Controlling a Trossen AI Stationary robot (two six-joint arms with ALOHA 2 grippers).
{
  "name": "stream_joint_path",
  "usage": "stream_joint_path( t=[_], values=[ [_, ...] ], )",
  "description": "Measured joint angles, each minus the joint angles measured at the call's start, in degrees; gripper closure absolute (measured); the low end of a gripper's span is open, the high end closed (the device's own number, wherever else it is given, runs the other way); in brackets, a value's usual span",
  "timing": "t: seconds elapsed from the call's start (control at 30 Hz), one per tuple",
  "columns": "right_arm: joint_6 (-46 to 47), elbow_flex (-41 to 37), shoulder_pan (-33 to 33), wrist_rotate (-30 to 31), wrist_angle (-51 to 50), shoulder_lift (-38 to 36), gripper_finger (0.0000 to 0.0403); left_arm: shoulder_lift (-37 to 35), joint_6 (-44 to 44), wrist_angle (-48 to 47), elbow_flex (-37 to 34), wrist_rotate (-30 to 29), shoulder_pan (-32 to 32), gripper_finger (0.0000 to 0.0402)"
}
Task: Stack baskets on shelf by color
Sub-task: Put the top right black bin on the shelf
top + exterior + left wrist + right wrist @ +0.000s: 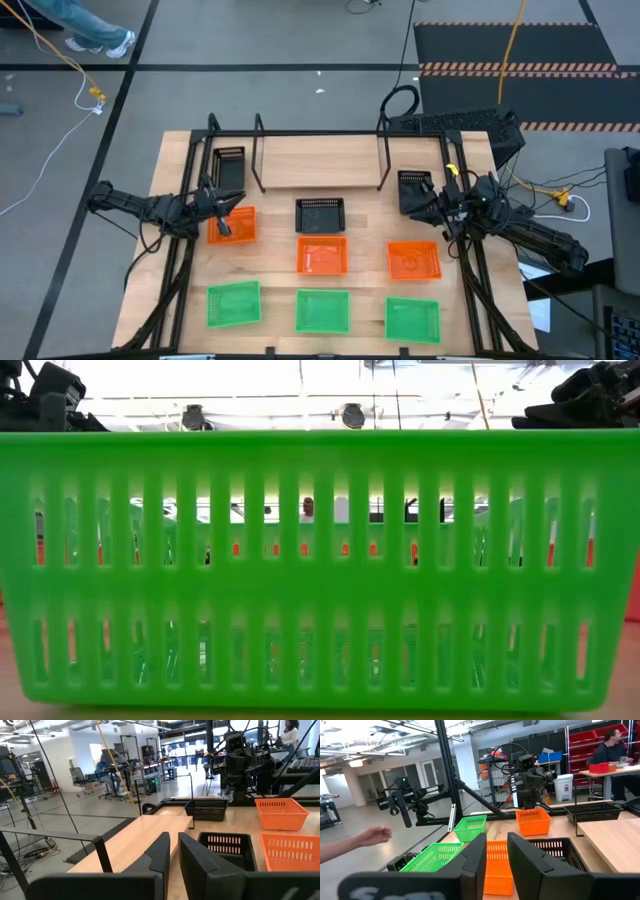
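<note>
Nine baskets lie on the table in the high view. Three green ones (322, 310) line the near edge, and one of them (320, 560) fills the low view. Three orange ones (322, 255) sit in the middle row. One black basket (320, 213) is at the centre, one (228, 165) far left, one (415, 188) far right. The shelf (258, 150) stands at the far edge with nothing on it. My left gripper (172, 852) hovers over the left orange basket (238, 228), narrowly open. My right gripper (496, 852) hovers by the far-right black basket, open and holding nothing.
The black table frame (185, 200) runs along both sides under the arms. A person's hand (370, 836) reaches in beyond the table's near side. The wood between the shelf's uprights (320, 175) is bare. People work at desks (612, 745) in the room behind.
</note>
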Motion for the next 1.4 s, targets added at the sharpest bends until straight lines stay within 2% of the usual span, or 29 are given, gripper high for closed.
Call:
stream_joint_path(
  t=[0.3,0.57,0.63,0.7,0.77,0.83,0.9,1.03,1.1,1.2,1.3,1.4],
  values=[
    [0.0,0.0,0.0,0.2,0.4,0.0,0.0332,0.0,0.0,0.0,0.0,0.0,0.0,0.0360],
    [0.2,0.0,0.0,9.9,11.5,0.0,0.0332,0.0,2.1,0.1,0.0,-0.5,0.0,0.0360],
    [0.3,0.0,0.0,19.2,14.1,0.1,0.0332,0.0,2.3,0.2,0.0,-0.6,0.0,0.0360],
    [5.5,0.0,0.0,29.4,12.5,0.2,0.0332,0.0,2.4,1.3,0.0,-0.6,0.0,0.0360],
    [5.3,0.0,0.0,34.6,8.8,0.8,0.0332,0.0,2.4,3.6,0.0,-0.6,0.0,0.0360],
    [1.5,0.0,0.0,34.5,5.4,2.2,0.0332,0.0,2.2,6.2,0.0,-0.6,0.0,0.0360],
    [0.4,0.0,0.1,31.9,6.0,3.9,0.0332,0.0,1.7,8.6,0.0,-0.6,0.0,0.0360],
    [7.7,0.0,0.1,20.5,14.1,7.2,0.0332,0.0,2.3,14.5,0.0,-0.6,0.0,0.0360],
    [11.1,0.6,0.1,18.1,18.2,8.6,0.0332,0.0,5.3,18.7,0.0,-0.6,0.2,0.0360],
    [11.9,2.6,0.1,21.1,14.1,10.6,0.0332,0.0,7.9,24.6,0.0,-0.6,0.3,0.0360],
    [6.3,5.1,0.1,22.6,10.6,13.5,0.0332,0.0,5.5,25.2,0.0,-0.6,0.3,0.0360],
    [5.0,7.2,0.1,22.5,7.0,17.3,0.0332,0.0,2.9,23.5,0.0,-0.6,0.3,0.0360]
  ],
)
